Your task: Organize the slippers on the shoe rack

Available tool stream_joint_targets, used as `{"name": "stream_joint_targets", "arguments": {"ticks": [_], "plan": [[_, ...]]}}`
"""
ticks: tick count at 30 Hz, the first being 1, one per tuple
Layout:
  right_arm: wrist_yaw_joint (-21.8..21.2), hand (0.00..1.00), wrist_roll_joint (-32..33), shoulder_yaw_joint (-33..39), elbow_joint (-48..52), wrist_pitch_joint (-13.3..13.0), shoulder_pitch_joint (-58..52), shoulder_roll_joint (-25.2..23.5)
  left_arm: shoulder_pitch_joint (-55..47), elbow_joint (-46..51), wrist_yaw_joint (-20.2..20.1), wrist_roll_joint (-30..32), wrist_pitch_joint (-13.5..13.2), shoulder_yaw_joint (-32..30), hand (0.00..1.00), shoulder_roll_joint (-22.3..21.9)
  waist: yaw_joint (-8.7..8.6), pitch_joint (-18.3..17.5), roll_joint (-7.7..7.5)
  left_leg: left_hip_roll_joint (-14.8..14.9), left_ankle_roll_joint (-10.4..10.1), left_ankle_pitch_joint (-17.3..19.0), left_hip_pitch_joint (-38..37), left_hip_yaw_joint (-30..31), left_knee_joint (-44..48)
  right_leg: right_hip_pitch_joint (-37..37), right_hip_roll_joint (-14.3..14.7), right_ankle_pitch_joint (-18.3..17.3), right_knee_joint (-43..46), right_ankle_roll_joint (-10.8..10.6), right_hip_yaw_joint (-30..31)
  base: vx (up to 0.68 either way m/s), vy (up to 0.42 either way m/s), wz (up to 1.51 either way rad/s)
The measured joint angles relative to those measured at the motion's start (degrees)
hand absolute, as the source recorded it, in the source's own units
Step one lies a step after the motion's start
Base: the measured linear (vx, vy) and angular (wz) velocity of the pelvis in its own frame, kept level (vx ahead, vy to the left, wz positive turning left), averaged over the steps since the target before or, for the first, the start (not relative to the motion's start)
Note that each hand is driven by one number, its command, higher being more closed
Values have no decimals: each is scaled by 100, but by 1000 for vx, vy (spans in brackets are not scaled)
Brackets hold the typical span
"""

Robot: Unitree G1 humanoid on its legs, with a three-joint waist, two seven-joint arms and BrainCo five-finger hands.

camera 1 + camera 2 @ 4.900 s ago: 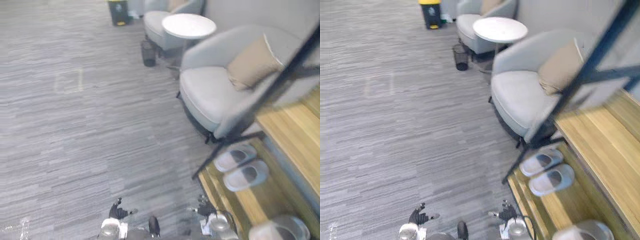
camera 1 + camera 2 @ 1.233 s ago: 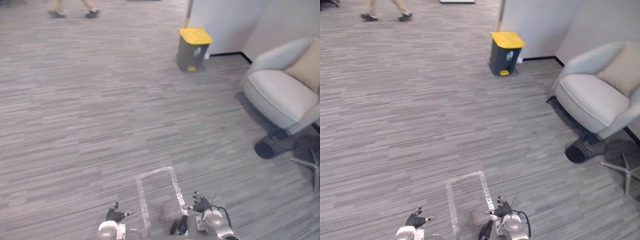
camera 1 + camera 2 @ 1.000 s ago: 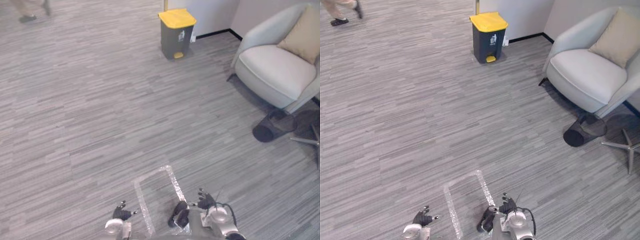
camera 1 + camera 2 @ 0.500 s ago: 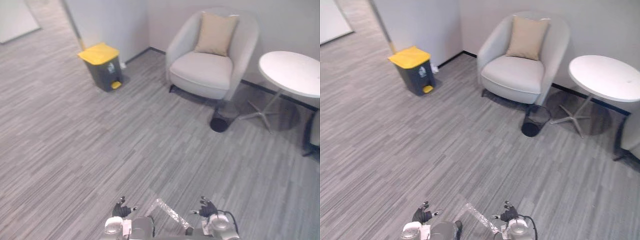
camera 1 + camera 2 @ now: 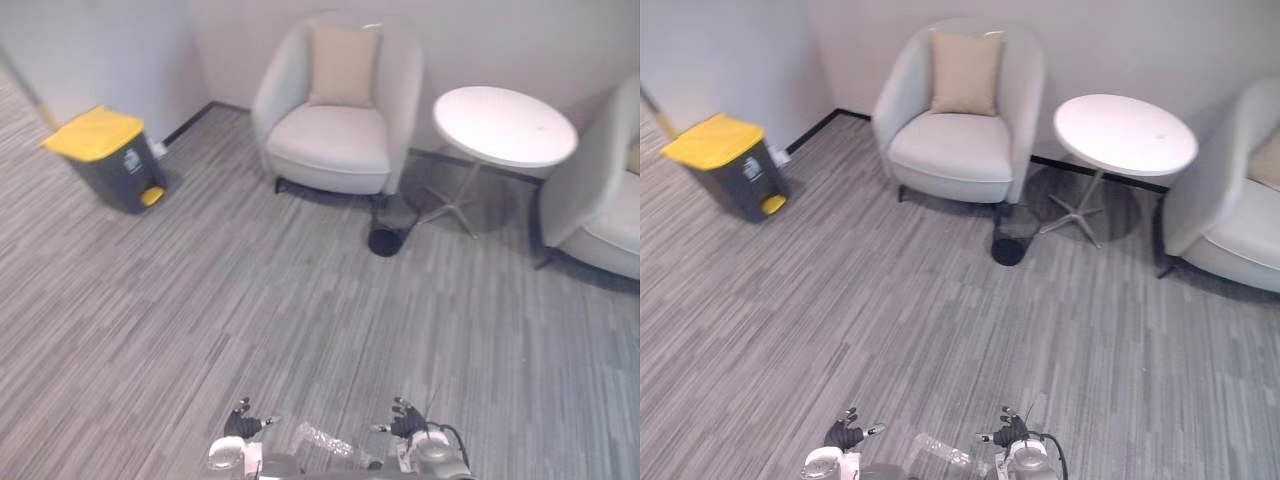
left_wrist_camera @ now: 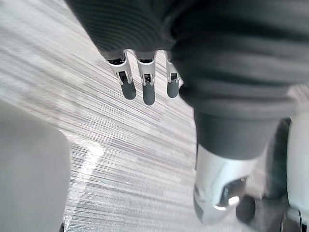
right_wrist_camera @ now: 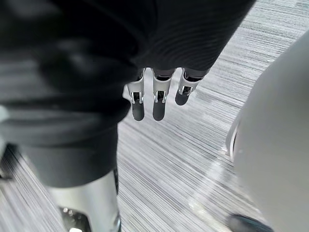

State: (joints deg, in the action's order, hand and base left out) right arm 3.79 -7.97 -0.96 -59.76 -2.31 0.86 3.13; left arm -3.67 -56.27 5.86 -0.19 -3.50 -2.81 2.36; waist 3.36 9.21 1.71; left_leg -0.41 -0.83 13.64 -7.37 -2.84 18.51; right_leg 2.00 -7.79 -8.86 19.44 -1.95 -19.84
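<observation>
My left hand (image 5: 243, 422) and right hand (image 5: 405, 420) hang low at the bottom edge of the head views, over grey striped carpet. Both are empty. In the left wrist view the left fingers (image 6: 142, 84) point straight down at the carpet with nothing between them. In the right wrist view the right fingers (image 7: 157, 99) hang the same way. I face a sitting corner with chairs and a small table.
A grey armchair (image 5: 335, 120) with a beige cushion stands against the far wall, with a round white table (image 5: 505, 125) to its right. A black wastebasket (image 5: 385, 238) sits between them. A yellow-lidded bin (image 5: 105, 160) is far left, a second armchair (image 5: 600, 200) far right.
The camera has swung: the shoe rack with slippers left the view, the bin slid to the left, and the armchair and table came to the middle. Both hands stay low and open.
</observation>
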Motion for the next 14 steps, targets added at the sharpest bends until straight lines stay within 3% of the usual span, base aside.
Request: {"name": "stream_joint_targets", "arguments": {"ticks": [2,4,14], "plan": [[-3,0,3,103,-22,5,-79,94,-23,-34,-29,1,4,57,0,-58,-23,-196,64,-78,62,-42,-73,-48,-349,34,54,8,-551,-2,-98,90,12,-54],[-13,0,13,323,-199,10,-97,182,27,-77,-70,6,21,41,0,-96,-33,-221,120,-69,55,-72,-76,-168,-485,305,242,408,-1477,1,-38,70,19,-31],[67,0,176,735,-224,18,-263,175,-38,-89,-100,9,21,37,0,-76,-55,-303,63,-273,60,-75,-156,-300,-373,642,242,811,-2168,-48,203,13,53,-15]]}}
